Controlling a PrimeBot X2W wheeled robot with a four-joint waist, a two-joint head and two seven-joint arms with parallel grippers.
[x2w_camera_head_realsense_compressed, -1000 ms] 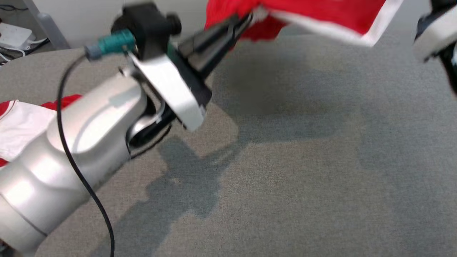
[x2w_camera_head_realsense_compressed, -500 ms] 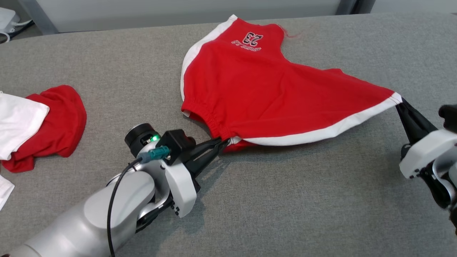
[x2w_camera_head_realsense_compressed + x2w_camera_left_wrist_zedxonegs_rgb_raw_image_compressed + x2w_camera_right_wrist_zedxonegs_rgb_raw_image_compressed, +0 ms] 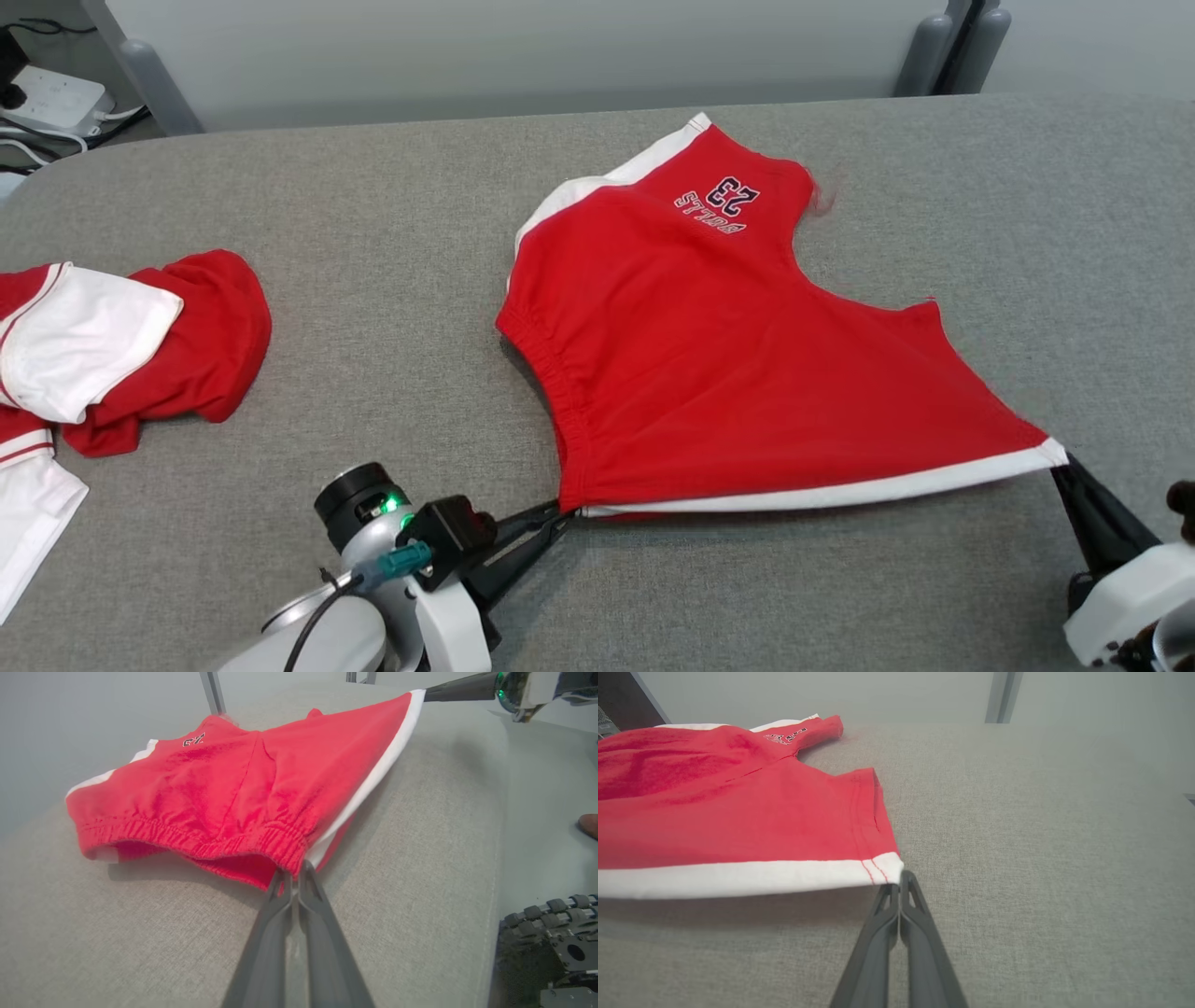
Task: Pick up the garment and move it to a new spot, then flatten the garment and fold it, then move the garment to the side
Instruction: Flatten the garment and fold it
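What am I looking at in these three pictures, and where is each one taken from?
A two-armed robot works at a grey cloth-covered table. The wide picture comes from a camera on its head; the other two come from cameras on its wrists, looking along each pair of dark fingers. The left gripper pinches the red shorts at the waistband corner, the right gripper at a white-trimmed leg corner, that edge taut between them. More red and white clothes lie to the left.

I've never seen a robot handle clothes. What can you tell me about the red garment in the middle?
The red knit shorts with white side stripes, an elastic waistband and a "Bulls 23" print lie stretched on the grey padded table. The left gripper pinches the waistband corner, the right gripper the hem corner.
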